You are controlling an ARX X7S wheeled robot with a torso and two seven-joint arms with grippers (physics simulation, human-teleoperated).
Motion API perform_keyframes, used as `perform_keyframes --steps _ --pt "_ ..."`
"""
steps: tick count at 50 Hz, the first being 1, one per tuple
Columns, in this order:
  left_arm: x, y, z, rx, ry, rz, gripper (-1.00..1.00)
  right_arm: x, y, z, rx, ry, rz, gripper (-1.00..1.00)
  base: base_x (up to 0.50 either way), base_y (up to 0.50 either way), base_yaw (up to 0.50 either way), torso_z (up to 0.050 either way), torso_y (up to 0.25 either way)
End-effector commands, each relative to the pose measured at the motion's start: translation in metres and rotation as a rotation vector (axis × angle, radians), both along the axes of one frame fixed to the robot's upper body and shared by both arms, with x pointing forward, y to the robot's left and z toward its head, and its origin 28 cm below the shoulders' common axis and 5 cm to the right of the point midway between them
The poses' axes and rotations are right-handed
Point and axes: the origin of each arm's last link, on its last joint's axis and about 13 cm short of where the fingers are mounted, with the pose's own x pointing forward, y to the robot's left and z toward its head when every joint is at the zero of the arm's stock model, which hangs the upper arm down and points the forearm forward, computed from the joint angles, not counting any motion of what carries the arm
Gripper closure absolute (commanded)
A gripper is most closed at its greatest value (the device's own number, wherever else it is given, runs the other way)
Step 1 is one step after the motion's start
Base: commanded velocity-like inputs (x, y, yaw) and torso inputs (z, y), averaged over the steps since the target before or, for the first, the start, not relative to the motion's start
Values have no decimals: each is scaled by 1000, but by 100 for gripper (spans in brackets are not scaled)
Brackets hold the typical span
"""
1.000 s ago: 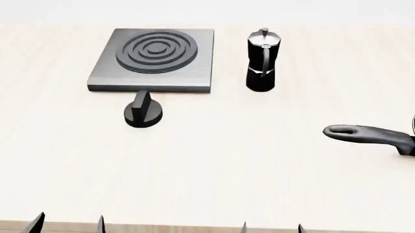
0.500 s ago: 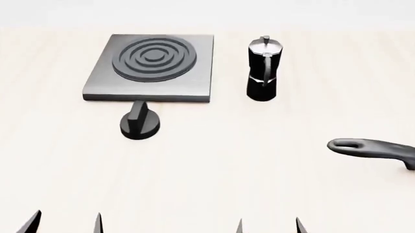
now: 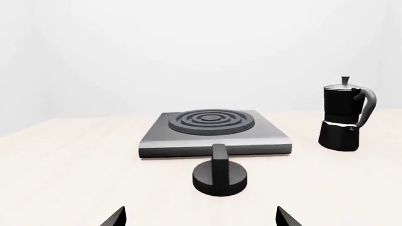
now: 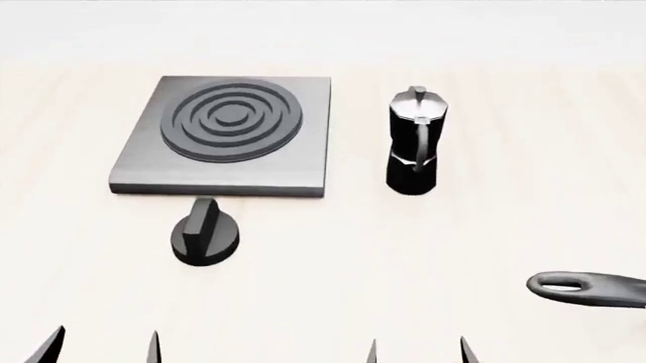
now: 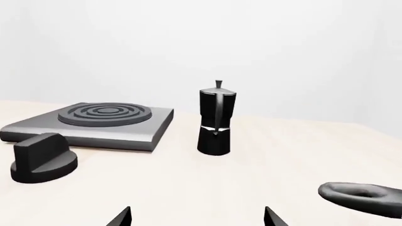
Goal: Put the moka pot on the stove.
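Moka pot (image 4: 413,144) seen upright on counter (image 4: 404,257) beside stove (image 4: 224,136), ungrasped; whole transfer judged pending. Both grippers' fingers (image 4: 151,346) spread, empty.

**Pot beside the stove, not on it**

The pot (image 4: 413,144) stood upright on the pale table, just to the right of the stove (image 4: 224,136) with a narrow strip of bare wood between them. It was small, black and faceted, pinched at the waist, with a silver lid and a little knob on top. Its curved black handle faced the near side, toward the robot. The stove lay flat and square, a dark-grey slab much wider than the pot, with raised concentric rings set toward its far half. Nothing sat on the rings. From the left wrist the pot (image 3: 343,117) showed clear of the slab (image 3: 213,134); the right wrist showed the pot (image 5: 217,120) near the stove (image 5: 94,122) corner.
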Motion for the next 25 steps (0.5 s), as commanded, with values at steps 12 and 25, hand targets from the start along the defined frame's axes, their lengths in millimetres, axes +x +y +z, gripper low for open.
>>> perform_keyframes --steps 12,25 --pt "0 0 0 0 9 -8 -100 0 0 0 6 11 -1 -100 279 0 0 0 0" --pt "0 0 0 6 11 -3 -100 0 0 0 10 13 -5 -100 278 0 0 0 0"
